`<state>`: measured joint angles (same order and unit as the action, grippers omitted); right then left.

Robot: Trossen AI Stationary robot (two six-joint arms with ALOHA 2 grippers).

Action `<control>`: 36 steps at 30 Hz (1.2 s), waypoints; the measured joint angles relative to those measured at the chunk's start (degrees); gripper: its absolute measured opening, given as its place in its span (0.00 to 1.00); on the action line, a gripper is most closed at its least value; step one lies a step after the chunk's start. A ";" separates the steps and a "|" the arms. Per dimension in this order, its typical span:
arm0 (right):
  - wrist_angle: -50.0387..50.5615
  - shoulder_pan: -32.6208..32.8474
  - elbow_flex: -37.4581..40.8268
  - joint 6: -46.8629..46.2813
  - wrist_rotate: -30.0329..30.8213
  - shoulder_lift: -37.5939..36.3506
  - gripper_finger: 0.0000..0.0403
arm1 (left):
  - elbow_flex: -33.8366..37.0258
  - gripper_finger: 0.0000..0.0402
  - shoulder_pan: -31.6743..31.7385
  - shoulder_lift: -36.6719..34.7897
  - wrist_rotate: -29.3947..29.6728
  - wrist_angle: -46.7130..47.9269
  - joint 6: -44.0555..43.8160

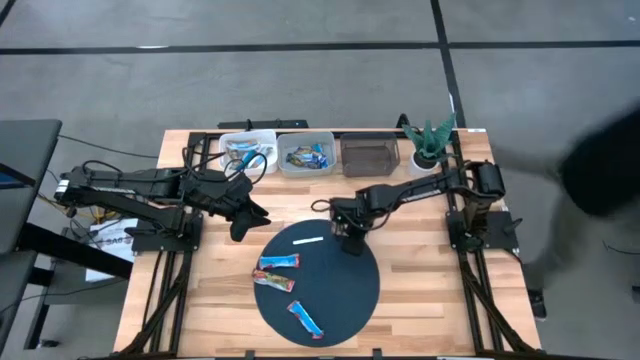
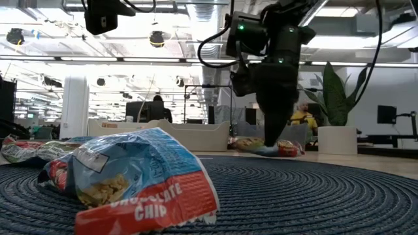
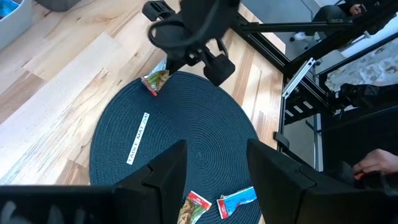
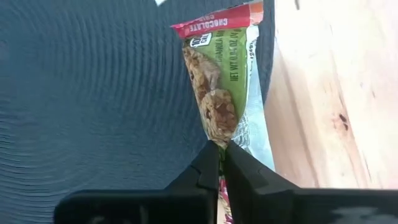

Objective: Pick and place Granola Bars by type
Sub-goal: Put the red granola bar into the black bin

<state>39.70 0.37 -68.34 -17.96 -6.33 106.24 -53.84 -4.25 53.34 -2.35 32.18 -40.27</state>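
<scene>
My right tool is pinched on the green granola bar at the mat's upper right edge in the high view; I'd lift straight, slowly. Left tool waits spread.

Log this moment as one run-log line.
right gripper: shut on green granola bar, mat edge | left gripper: open, waiting beside mat | bars on mat: three
</scene>
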 joint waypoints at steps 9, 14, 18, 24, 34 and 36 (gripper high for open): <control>0.04 -6.11 -2.89 -4.26 -6.05 0.00 0.00 | 0.00 0.40 0.00 0.00 0.00 -1.01 0.04; 0.07 -8.61 -4.13 -5.59 -7.30 0.00 0.00 | 0.00 0.40 0.00 0.00 -0.02 -1.81 0.09; 0.05 -10.49 -6.13 -6.50 -7.35 -0.02 0.00 | 0.00 0.40 0.00 0.00 -0.11 -2.20 0.31; -0.19 -14.65 -12.71 -6.23 -6.86 -0.67 0.00 | 0.00 0.40 0.00 0.00 -0.08 -2.19 0.31; 6.08 -27.24 -21.39 -8.18 1.49 -0.70 0.00 | 0.00 0.40 0.51 0.31 10.65 -2.17 -1.64; 8.87 -29.36 -21.44 -8.15 1.82 -0.70 0.00 | 0.05 0.40 1.07 0.54 12.79 -2.15 -1.87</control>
<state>48.58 -28.99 -89.78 -26.11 -4.51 105.54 -53.80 -3.18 53.88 10.44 30.03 -42.14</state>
